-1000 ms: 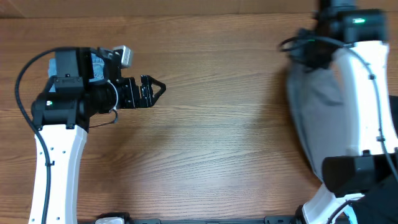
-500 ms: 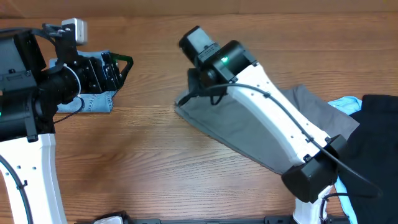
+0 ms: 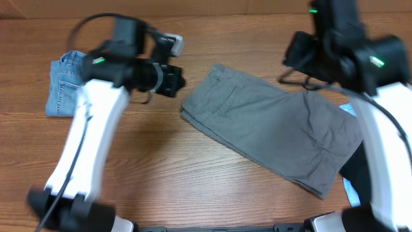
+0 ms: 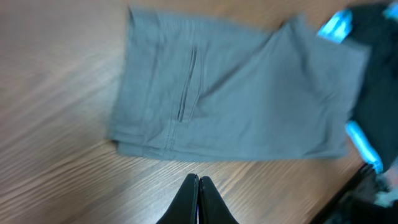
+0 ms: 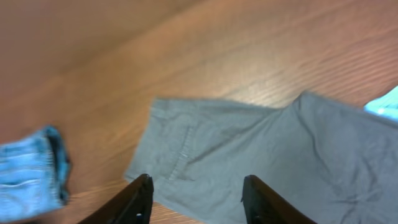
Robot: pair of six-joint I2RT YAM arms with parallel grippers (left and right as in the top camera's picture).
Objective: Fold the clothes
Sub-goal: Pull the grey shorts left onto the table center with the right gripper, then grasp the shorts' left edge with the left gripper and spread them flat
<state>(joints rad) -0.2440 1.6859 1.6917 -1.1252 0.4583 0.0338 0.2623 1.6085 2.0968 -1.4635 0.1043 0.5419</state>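
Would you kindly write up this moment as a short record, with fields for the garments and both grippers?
grey shorts: spread flat on the table, slit pocket facing up
denim garment: folded, on the left side, apart from the shorts
black garment: beside the shorts' far end
light blue garment: peeking out by the black one
left gripper: shut, empty, near the waistband end
right gripper: open, empty, above the shorts

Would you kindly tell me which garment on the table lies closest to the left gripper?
The grey shorts, spread flat mid-table just ahead of the left gripper; the denim piece lies farther away, behind that arm.
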